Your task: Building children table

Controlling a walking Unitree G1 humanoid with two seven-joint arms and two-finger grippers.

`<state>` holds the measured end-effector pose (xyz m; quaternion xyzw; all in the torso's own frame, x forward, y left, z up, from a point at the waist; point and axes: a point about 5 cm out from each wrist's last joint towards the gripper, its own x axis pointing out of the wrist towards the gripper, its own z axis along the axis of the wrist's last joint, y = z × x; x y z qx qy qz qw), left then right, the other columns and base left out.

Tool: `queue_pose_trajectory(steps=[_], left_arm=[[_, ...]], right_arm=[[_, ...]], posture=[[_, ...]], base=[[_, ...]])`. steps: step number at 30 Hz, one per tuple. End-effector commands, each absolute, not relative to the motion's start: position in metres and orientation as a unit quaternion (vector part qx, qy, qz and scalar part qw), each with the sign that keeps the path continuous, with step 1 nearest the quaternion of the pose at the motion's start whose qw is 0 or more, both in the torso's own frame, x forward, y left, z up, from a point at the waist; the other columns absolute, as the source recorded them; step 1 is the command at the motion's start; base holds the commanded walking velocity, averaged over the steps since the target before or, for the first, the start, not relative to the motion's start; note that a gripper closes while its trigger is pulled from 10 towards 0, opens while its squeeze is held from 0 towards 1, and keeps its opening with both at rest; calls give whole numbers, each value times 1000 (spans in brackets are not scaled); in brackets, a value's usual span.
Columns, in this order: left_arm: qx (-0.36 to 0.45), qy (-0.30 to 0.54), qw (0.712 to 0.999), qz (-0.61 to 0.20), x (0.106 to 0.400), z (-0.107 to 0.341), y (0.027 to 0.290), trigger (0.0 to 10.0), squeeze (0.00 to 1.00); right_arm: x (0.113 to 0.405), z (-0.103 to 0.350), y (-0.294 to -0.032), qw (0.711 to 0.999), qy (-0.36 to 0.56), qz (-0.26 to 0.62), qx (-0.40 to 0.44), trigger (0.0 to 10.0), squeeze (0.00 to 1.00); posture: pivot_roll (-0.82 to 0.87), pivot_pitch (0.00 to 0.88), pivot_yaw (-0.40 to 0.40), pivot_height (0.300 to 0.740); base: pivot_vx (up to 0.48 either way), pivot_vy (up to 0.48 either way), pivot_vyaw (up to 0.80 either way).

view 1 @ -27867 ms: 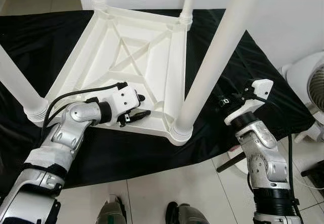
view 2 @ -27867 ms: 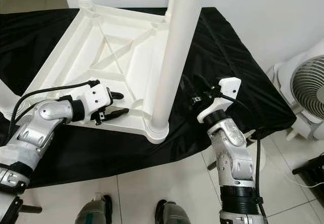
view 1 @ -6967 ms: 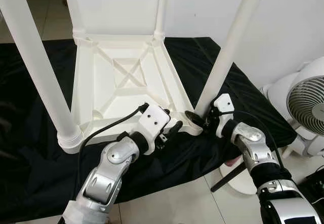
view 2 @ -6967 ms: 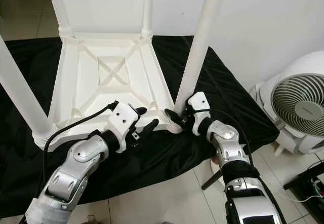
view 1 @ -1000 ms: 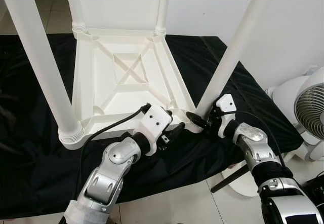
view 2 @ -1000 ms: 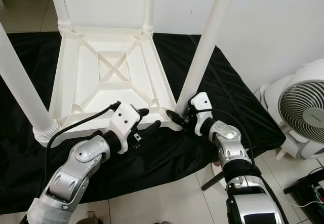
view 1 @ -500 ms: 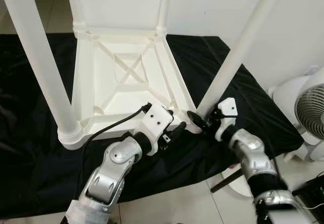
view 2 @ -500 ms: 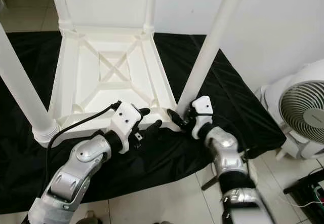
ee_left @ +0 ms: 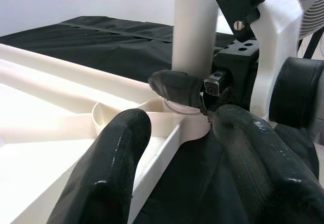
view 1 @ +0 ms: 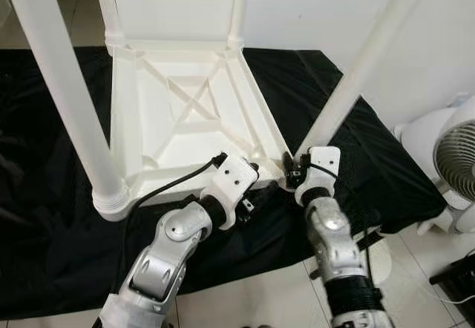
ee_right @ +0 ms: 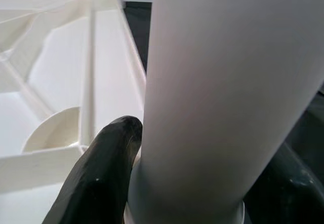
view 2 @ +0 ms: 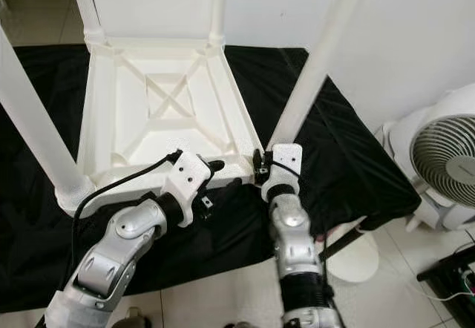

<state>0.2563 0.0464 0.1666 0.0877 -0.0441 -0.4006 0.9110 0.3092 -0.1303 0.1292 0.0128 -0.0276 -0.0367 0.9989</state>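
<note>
White plastic marks the upturned children's table (view 1: 182,113), lying top-down on a black cloth (view 1: 44,217) in the head views, four legs rising. The left gripper (view 1: 256,183) sits at its near edge; the right gripper (view 1: 291,177) meets the near-right leg (view 1: 356,68) at the base. A fan (view 2: 441,150) stands right.

Left wrist view: the left fingers (ee_left: 111,168) are spread, straddling the table's corner rim.

Right wrist view: black fingers (ee_right: 98,173) flank the leg (ee_right: 223,82) on both sides, clasping it.
</note>
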Motion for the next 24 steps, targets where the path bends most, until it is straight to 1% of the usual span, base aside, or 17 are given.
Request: queue_pose_trajectory(steps=[1,5,6,14,17,19,20,21,22,23,24], left_arm=[[78,-40,913,-398,254,165,44,10000,0],[78,-41,913,-397,254,165,44,10000,0],[79,-42,913,-397,254,165,44,10000,0],[79,-43,914,-397,254,166,43,10000,0],[79,-44,913,-397,254,166,43,10000,0],[79,-45,913,-397,254,166,43,10000,0],[80,-45,913,-397,254,166,44,10000,0],[81,-45,913,-398,254,166,44,10000,0],[81,-45,913,-398,254,166,44,10000,0],[82,-44,912,-399,254,166,44,10000,0],[82,-44,912,-399,254,166,44,10000,0]], right_arm=[[305,122,-140,998,-5,-59,21,10000,0],[304,124,-140,998,-5,-62,21,10000,0],[304,125,-139,998,-10,-57,24,10000,1000],[304,134,-145,998,-41,-33,27,10000,1000],[303,139,-158,998,-66,23,2,10000,1000],[302,139,-163,997,-70,36,-7,10000,1000],[301,139,-168,995,-63,73,-14,10000,1000],[299,139,-173,992,-55,116,-15,10000,0],[299,139,-173,992,-55,116,-15,10000,0],[297,139,-177,987,-43,155,1,10000,0],[297,139,-177,987,-43,155,1,10000,0]], posture=[[62,90,-114,740],[62,86,-115,740],[62,84,-116,740],[62,75,-120,740],[63,68,-118,740],[63,68,-118,740],[62,65,-115,740],[60,62,-113,740],[60,62,-113,740],[60,61,-111,740],[60,61,-111,740]], base=[[0,0,0],[0,0,0],[0,0,0],[0,0,0],[0,0,0],[0,0,0],[0,0,0],[0,0,0],[0,0,0],[0,0,0],[0,0,0]])
